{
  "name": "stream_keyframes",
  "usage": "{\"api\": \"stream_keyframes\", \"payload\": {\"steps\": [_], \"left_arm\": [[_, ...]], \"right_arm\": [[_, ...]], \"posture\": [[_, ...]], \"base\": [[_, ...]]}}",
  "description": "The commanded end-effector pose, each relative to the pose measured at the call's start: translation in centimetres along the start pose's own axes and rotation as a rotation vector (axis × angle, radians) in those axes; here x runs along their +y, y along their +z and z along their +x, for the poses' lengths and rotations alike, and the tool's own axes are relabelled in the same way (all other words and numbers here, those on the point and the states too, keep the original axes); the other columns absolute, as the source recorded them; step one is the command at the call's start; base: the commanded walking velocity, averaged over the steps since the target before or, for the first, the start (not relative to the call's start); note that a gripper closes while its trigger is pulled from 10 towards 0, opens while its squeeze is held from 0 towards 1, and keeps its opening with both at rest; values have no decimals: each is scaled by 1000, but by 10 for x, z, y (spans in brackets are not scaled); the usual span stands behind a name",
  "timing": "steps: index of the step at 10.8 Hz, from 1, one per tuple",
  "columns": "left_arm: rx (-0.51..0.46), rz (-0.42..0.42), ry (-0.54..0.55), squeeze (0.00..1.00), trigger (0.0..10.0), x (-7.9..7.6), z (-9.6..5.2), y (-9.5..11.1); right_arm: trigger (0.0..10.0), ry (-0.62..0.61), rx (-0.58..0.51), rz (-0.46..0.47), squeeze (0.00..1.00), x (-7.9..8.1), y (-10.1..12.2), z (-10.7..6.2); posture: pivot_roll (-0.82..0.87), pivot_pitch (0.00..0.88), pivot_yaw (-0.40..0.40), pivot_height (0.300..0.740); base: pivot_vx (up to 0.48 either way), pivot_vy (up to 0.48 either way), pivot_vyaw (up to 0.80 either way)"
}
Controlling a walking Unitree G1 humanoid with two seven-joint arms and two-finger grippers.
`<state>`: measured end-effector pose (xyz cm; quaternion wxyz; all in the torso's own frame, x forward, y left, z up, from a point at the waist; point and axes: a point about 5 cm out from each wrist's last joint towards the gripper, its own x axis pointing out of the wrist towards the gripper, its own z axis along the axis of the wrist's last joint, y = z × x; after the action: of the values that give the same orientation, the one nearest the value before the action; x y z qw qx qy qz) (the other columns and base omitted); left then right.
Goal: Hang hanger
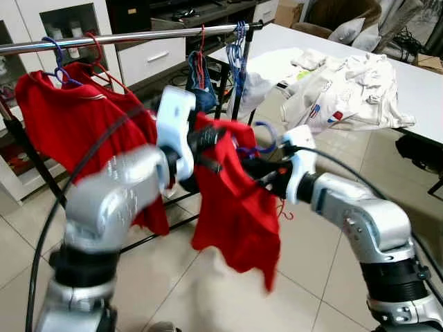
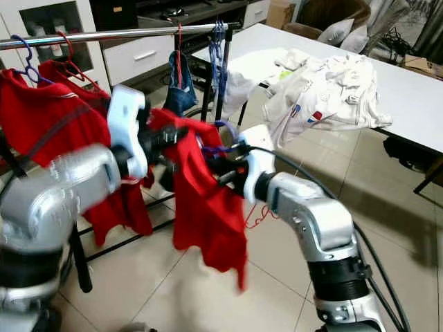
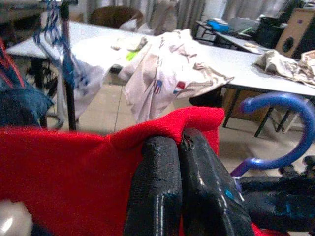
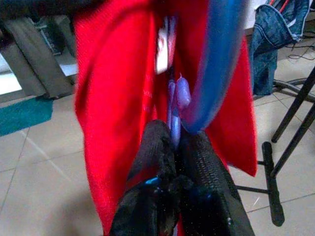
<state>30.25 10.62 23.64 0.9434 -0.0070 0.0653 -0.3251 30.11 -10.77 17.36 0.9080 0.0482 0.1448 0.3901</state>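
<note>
Hanger: blue plastic hanger (image 1: 266,138) with a curved hook, centre of the frame, carrying a red cloth shirt (image 1: 235,207) held in the air between both arms, below and in front of the rail.
Rail: horizontal silver metal clothes rail (image 1: 138,36) across the upper left, bearing two red shirts on hangers (image 1: 69,117) and a dark blue garment (image 1: 201,86).
Table: white table (image 1: 415,83), upper right, with a heap of pale clothes (image 1: 346,90).
Left gripper (image 3: 178,142): fingers pressed together, pinching the shirt's top edge.
Right gripper (image 4: 172,140): fingers clamped on the hanger's neck under the hook.
</note>
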Motion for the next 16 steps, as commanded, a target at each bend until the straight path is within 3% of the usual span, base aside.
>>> {"api": "stream_keyframes", "payload": {"steps": [1, 2, 4, 7, 8, 9, 10, 12, 14, 16], "left_arm": [[51, 21, -60, 0, 0, -7, -3, -6], [55, 24, -34, 0, 0, -7, -2, -13], [-10, 21, 14, 0, 0, 5, 4, 7], [22, 92, 106, 0, 0, 36, 11, 24], [31, 74, 71, 0, 0, 35, 14, 24], [37, 39, 28, 0, 10000, 29, 18, 20], [34, 21, 1, 1000, 10000, 27, 20, 19], [37, 1, -38, 1000, 10000, 28, 23, 22], [117, 62, -21, 1000, 10000, 38, 21, 20], [170, 72, -70, 1000, 10000, 41, 14, 14]], "right_arm": [[0, -31, -30, -5, 0, -5, 6, -4], [0, -29, -47, -7, 0, -8, 10, -6], [0, 35, 3, -33, 0, -6, 6, -10], [0, 106, 55, -66, 0, -1, -1, -13], [0, 115, 53, -68, 0, -1, 0, -14], [0, 123, 49, -69, 0, 0, 0, -15], [0, 127, 47, -69, 0, 0, 0, -16], [0, 137, 46, -67, 0, 2, -1, -16], [0, 119, 47, -60, 0, 0, -2, -16], [0, 95, 45, -57, 0, -5, -1, -17]], "posture": [[96, 0, -84, 740], [95, 0, -83, 740], [107, 0, -93, 740], [106, 0, -83, 740], [104, 0, -79, 740], [100, 0, -74, 740], [98, 0, -73, 740], [103, 0, -74, 740], [106, 0, -70, 740], [111, 0, -67, 740]], "base": [[0, 0, 0], [0, 0, 0], [0, 0, 0], [0, 0, 0], [0, 0, 0], [0, 0, 0], [0, 0, 0], [0, 0, 0], [0, 0, 0], [0, 0, 0]]}}
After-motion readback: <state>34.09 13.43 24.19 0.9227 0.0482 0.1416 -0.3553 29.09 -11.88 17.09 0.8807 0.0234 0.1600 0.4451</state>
